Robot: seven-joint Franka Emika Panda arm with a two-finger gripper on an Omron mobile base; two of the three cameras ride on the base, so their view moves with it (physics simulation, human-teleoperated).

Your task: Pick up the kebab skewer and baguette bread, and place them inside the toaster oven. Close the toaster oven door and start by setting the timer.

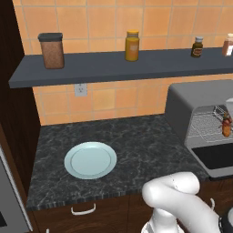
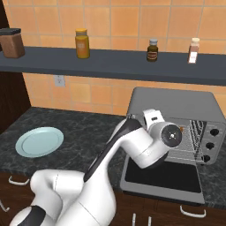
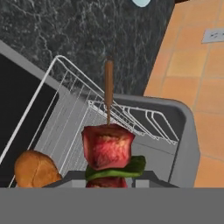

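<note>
My tool [image 3: 109,181] is closed on the kebab skewer [image 3: 108,144], its jaws drawn in narrow around the stick; in the hand view the skewer rises straight out from between them, a red chunk of meat above a green piece, with the bare wooden end of the stick pointing away from me. I hold it at the mouth of the toaster oven [image 2: 176,103], above the wire rack [image 3: 74,118], and I cannot tell whether it touches the wires. From the left base view the skewer [image 1: 226,125] shows as a small dark red shape in front of the rack inside the oven's opening. The baguette bread [image 3: 35,168] lies on the rack beside the skewer; I see only one rounded orange-brown end of it. The toaster oven door [image 2: 161,176] hangs fully open, folded down flat in front of the oven with its dark glass facing up. The oven stands on the dark speckled table [image 1: 136,141], well apart from a pale blue plate [image 1: 90,159] that lies bare toward the left. Above, a grey shelf [image 1: 113,68] on the tiled wall carries a brown canister [image 1: 51,50], a yellow jar [image 1: 132,45] and a small dark bottle [image 1: 197,47].
</note>
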